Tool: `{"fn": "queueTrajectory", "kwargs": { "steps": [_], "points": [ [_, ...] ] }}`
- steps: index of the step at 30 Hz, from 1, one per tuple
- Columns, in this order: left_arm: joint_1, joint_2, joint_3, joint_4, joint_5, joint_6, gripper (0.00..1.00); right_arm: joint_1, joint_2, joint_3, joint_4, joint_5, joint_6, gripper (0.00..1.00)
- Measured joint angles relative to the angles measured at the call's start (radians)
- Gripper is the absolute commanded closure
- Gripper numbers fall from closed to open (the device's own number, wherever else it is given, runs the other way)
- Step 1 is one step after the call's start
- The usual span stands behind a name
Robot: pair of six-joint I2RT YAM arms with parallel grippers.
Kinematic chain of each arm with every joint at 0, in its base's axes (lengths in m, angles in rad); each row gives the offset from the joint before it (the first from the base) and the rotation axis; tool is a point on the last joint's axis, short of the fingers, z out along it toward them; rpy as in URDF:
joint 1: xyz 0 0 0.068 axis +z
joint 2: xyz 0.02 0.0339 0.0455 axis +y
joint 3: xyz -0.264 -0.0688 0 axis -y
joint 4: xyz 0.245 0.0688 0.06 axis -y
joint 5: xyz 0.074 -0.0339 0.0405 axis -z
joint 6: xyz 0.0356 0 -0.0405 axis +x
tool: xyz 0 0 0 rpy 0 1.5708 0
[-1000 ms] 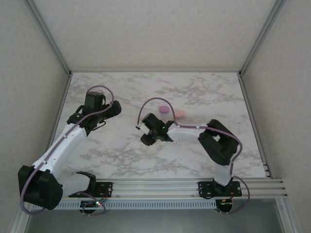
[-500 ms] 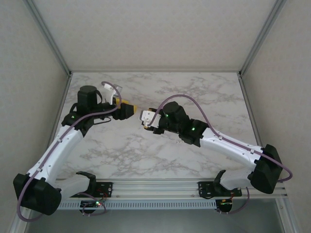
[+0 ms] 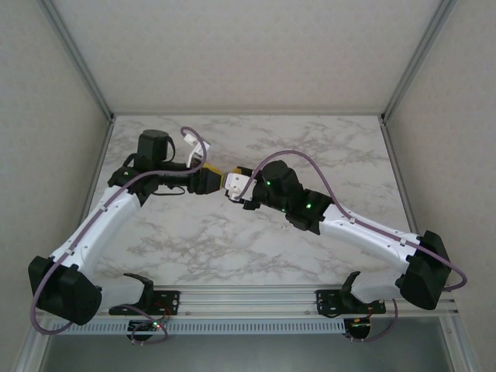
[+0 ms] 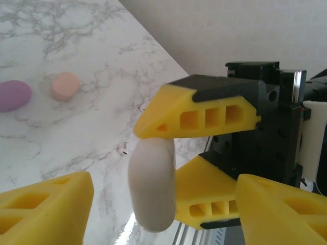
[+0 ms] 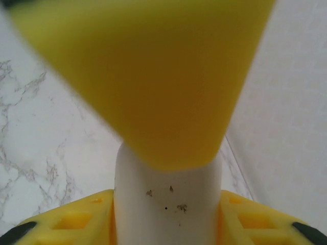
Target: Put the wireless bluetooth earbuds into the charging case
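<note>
My right gripper [image 3: 232, 186] is shut on a white pill-shaped charging case [image 4: 152, 186] and holds it in the air above the middle of the table. Its yellow fingers [image 4: 199, 109] clamp the case's upper half. My left gripper [image 3: 209, 180] faces it, open. The left gripper's fingers [image 4: 43, 206] stand on either side of the case's free end, with a gap on each side. In the right wrist view the case [image 5: 168, 204] sits between my own fingers [image 5: 66, 224], with a blurred left finger [image 5: 148, 76] in front. The earbuds are out of view.
A purple case [image 4: 13, 95] and a pink-orange case [image 4: 65, 85] lie on the marble table [image 3: 194, 240] behind the grippers. The right arm [image 3: 349, 225] stretches across the table's right half. Grey walls close the table in at the back and sides.
The right arm has swung out and lifted the white case to the table's middle. The left gripper has moved right to meet it, its jaws narrowing around the case's free end.
</note>
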Motion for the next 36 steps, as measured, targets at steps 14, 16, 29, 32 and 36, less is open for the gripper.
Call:
{"fn": "queueTrajectory", "kwargs": {
  "steps": [14,16,29,32,36],
  "points": [
    [-0.019,0.047,0.003,-0.018,0.014,0.003,0.68,0.000,-0.001,0.000,0.021,0.000,0.025,0.58],
    [-0.020,0.047,0.005,-0.017,0.015,0.003,0.69,0.000,-0.002,0.000,0.022,0.000,0.026,0.59],
    [-0.035,0.057,0.019,-0.018,0.014,0.003,0.71,0.000,-0.003,0.000,0.022,-0.002,0.045,0.58],
    [-0.036,0.061,0.020,-0.020,0.013,-0.003,0.83,0.000,-0.005,0.000,0.021,-0.002,0.047,0.56],
    [-0.039,0.062,0.026,-0.021,0.014,-0.006,0.86,-0.001,-0.010,0.000,0.020,0.000,0.069,0.40]
  ]
}}
